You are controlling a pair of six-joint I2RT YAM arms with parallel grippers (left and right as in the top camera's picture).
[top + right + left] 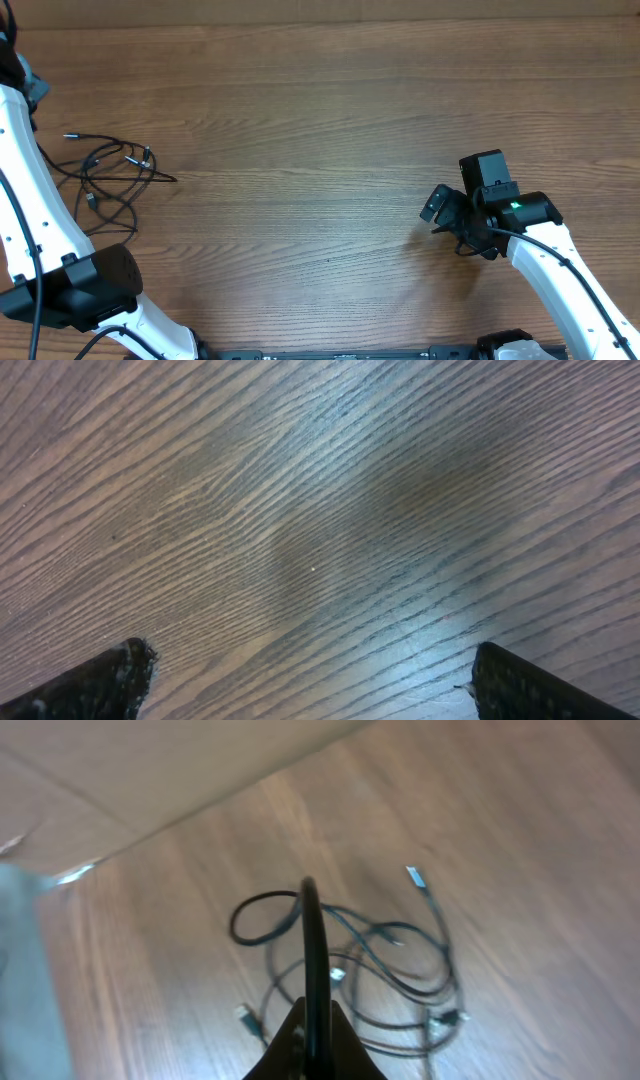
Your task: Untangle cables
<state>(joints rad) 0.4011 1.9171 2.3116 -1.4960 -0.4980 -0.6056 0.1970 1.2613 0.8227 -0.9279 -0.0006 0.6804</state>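
We are finding the thin black cables (108, 168) with small silver-tipped plugs lying in one loose tangle of overlapping loops on the brown wood-grain bench (320, 90), near its left end and close beside the white left arm (25, 200).

In the left wrist view the left fingers (305, 1055) are sitting closed together above the tangle. A dark strip is rising from them, and we cannot tell whether it is a nipped strand or a finger edge. The right fingers (95, 685) are standing wide apart over bare wood, holding nothing, well apart from the tangle.

We are judging the work as barely begun, since no cord is lying separate. For the step in hand we are advising a pinch on one plug end at the outer edge of the tangle, not on the crossing loops, then a slow draw outward along the bench. The right arm should be coming across to pin the rest, as an unrestrained bundle is likely to drag along whole and tighten.
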